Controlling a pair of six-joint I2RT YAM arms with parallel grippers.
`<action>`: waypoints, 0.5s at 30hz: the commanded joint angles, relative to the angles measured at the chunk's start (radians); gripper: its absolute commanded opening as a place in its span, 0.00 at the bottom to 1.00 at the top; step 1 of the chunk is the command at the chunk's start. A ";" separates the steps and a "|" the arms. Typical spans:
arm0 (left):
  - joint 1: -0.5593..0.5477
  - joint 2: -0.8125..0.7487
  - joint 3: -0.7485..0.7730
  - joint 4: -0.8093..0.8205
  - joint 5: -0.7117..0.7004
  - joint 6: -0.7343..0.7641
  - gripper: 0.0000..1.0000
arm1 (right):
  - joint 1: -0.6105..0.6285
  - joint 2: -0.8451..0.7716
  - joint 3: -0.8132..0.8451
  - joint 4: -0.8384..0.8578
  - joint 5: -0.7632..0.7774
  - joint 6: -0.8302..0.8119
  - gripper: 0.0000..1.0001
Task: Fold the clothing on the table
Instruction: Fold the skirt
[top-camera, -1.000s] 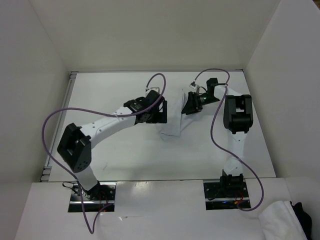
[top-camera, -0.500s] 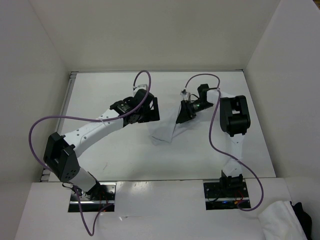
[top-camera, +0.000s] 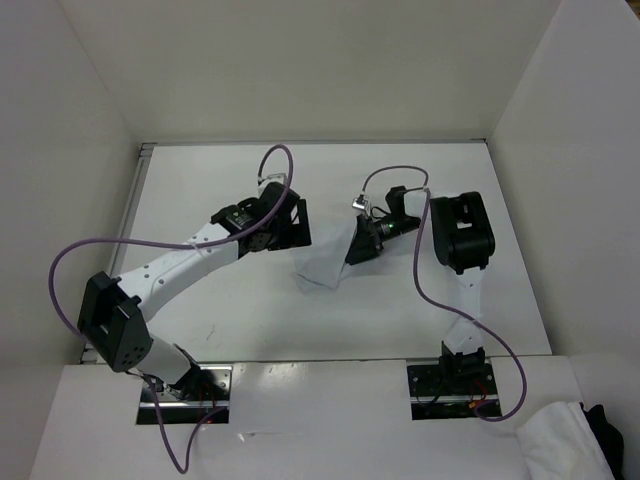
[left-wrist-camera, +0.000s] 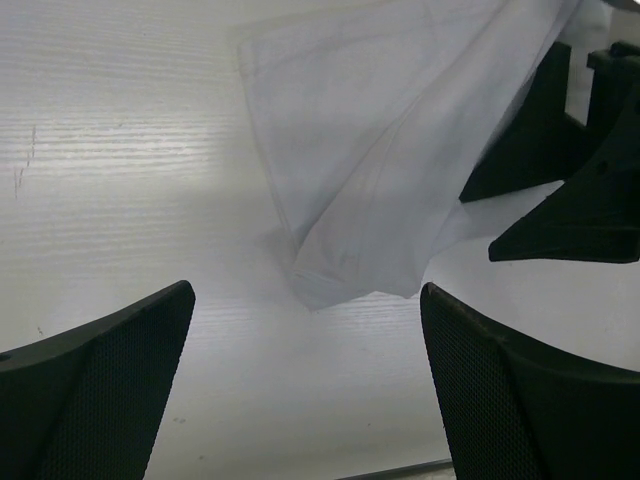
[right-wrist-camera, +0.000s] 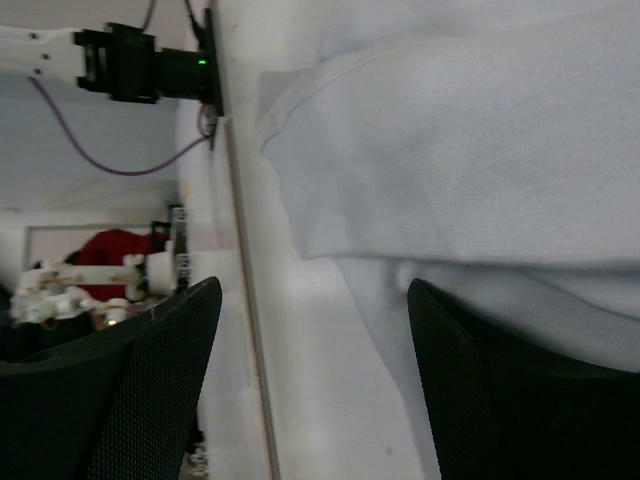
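Nearest, off the table's front edge at the lower right, a bulkier white fabric mound is seen. It is judged to be no part of the fold in hand.

On the table the two arms are turned inward, so that both heads are brought to the one garment from opposite sides. The left gripper is held just beside the clothing's left edge, with its fingers spread wide and nothing between them. In its wrist view the garment's near corner is seen just ahead of the gap, which suggests that the gripper is poised either to take that corner or to keep out of the way. The right gripper is set at the clothing's right side. Its fingers are likewise seen apart, with cloth showing across the gap. No pinch is visible, and whether fabric rests on a finger cannot be told.

The clothing is found near the middle of the table, between the two grippers. It is seen as thin, plain white cloth with faint creases, doubled over itself into a narrow slanted band. Layered edges and a stitched hem are shown at its near corner. Its right part is raised toward the right gripper, while the near corner is laid flat. The fold is judged partly made and not yet squared.

Farther off, bare table is met by white wall panels.
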 joint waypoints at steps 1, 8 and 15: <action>0.011 -0.069 -0.025 -0.012 0.005 -0.021 1.00 | 0.012 0.028 -0.057 -0.056 -0.157 -0.043 0.81; 0.020 -0.069 -0.043 -0.012 0.024 -0.021 1.00 | 0.012 -0.007 -0.153 0.195 -0.144 0.153 0.83; 0.030 -0.069 -0.054 -0.012 0.035 -0.021 1.00 | 0.012 -0.016 -0.144 0.344 -0.101 0.306 0.85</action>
